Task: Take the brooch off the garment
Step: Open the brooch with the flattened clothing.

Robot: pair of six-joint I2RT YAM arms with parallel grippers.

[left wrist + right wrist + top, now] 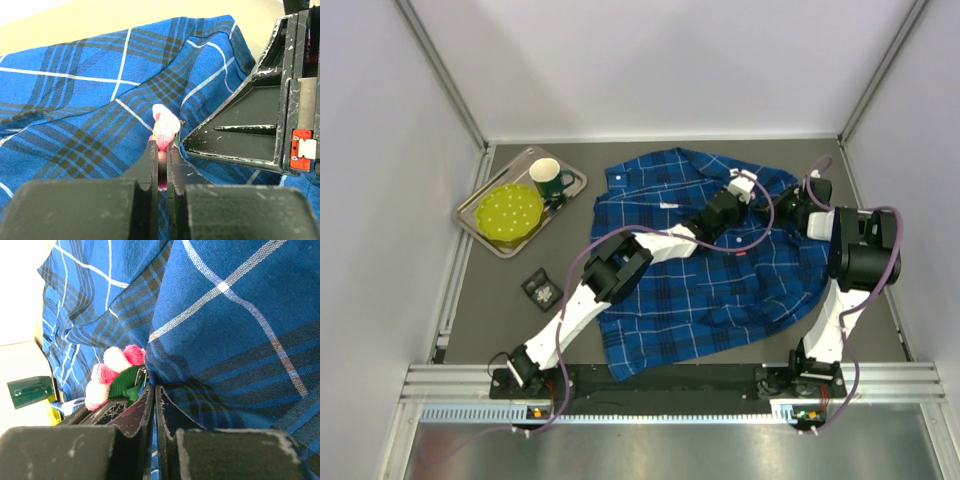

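Note:
The garment (705, 295), a blue and navy plaid shirt, lies spread on the table. The brooch (165, 121), pink and white pom-poms on green ribbon (116, 371), sits on a raised fold near the shirt's right shoulder. My left gripper (163, 146) is shut on the brooch, which sticks out above the fingertips. My right gripper (152, 389) is shut on a pinch of the garment (240, 315) right beside the brooch. In the top view both grippers, left (763, 195) and right (786, 207), meet tip to tip over the shirt.
A metal tray (483, 226) at the back left holds a yellow-green plate (510, 213) and a green mug (549, 179). A small black box (540, 289) lies left of the shirt. White walls close in on three sides.

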